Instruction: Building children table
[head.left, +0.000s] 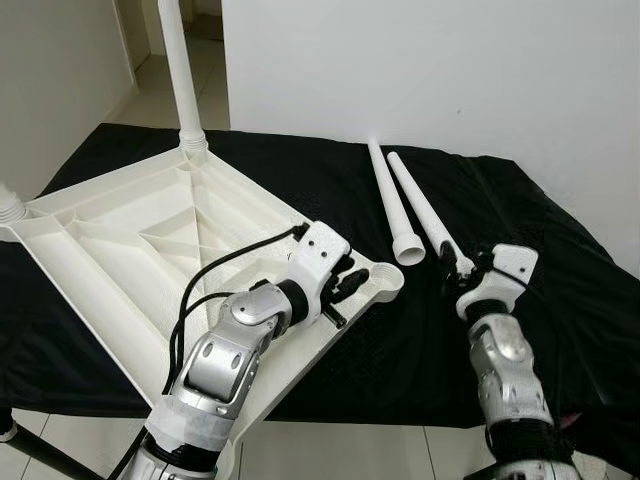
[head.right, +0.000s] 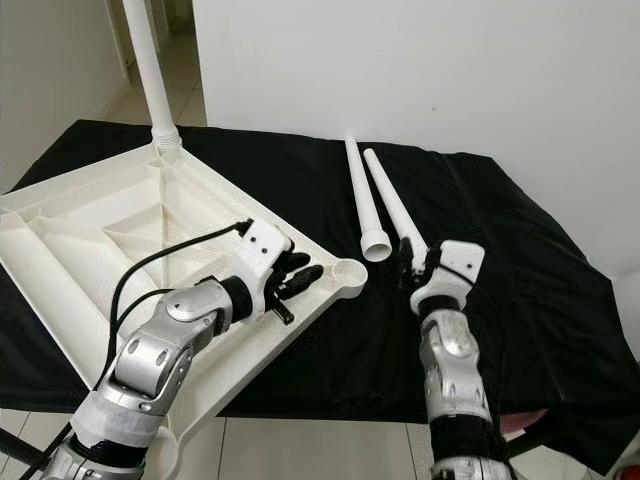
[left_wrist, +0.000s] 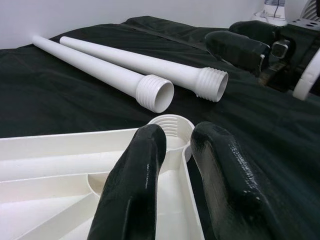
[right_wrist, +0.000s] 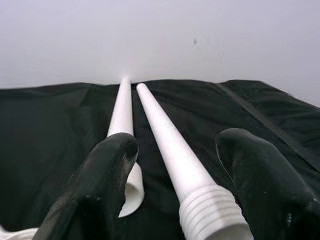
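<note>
Children's table (head.left: 150, 240): upside down, sockets up for legs.
Left tool (head.left: 352, 283): narrow, hovering near corner socket (head.left: 383, 281).
Right tool (right_wrist: 180, 185): wide, straddling loose leg (head.left: 425, 212).

A black cloth (head.left: 520, 330) is covering the counter and hanging over its near edge in loose folds. A plain white wall (head.left: 450, 70) is standing behind it. Pale floor tiles (head.left: 330, 450) are showing below, and a doorway (head.left: 205, 60) is opening at the far left.
</note>
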